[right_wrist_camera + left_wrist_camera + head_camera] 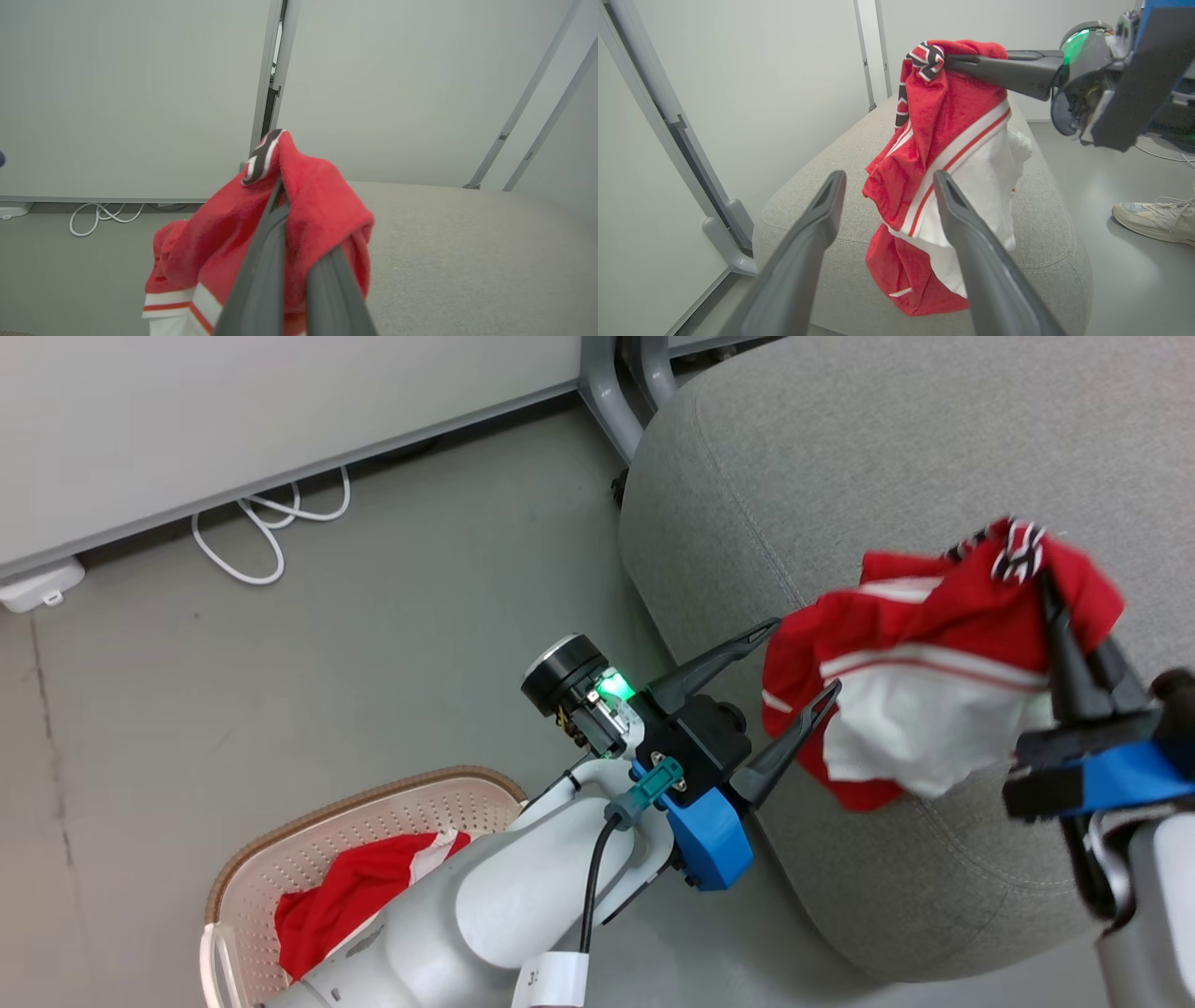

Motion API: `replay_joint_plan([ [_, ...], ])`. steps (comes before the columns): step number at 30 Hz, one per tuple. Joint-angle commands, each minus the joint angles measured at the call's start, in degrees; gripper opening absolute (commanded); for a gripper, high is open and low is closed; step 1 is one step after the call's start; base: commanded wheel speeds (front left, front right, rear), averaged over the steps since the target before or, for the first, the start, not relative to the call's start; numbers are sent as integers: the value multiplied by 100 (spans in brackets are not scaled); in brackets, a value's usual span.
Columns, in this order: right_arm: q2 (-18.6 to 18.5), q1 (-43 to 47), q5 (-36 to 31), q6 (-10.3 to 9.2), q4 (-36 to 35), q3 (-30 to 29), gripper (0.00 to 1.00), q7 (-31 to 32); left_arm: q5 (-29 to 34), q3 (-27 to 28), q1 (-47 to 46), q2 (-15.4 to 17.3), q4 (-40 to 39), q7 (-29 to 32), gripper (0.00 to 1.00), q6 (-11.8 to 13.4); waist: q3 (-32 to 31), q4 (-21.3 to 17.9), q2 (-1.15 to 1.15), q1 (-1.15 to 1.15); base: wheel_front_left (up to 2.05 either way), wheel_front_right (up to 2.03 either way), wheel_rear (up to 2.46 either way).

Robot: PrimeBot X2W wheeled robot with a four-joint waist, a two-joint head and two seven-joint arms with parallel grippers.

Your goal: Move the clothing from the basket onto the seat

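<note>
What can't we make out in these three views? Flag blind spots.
Head view: basket cut off by the bottom edge; the garment inside partly hidden under the left forearm.
Left wrist view: whether the held garment touches the seat, its folds hide the hem; a shoe cut off by the right edge.
Right wrist view: right end effector tips buried in the fabric.
</note>
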Motion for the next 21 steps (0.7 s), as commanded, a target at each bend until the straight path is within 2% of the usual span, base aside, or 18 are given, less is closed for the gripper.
replay_joint_plan([
  [1,-70,-220,19,1,-103,-38,0,-27,58,51,-77,2,-39,-27,100,25,86,20,0,0,0,0,0],
  [9,-544,-1507,89,1,-272,-464,0,-26,249,146,-326,99,-156,-27,100,65,680,150,0,0,0,0,0],
  [16,-1203,-2591,137,1,-287,-1359,0,-24,461,226,-709,283,-238,-27,100,100,1429,254,0,0,0,0,0],
  [21,-1674,-3038,196,1,-204,-1911,0,-23,585,236,-972,406,-276,-4,100,130,1902,258,0,0,0,0,0],
])
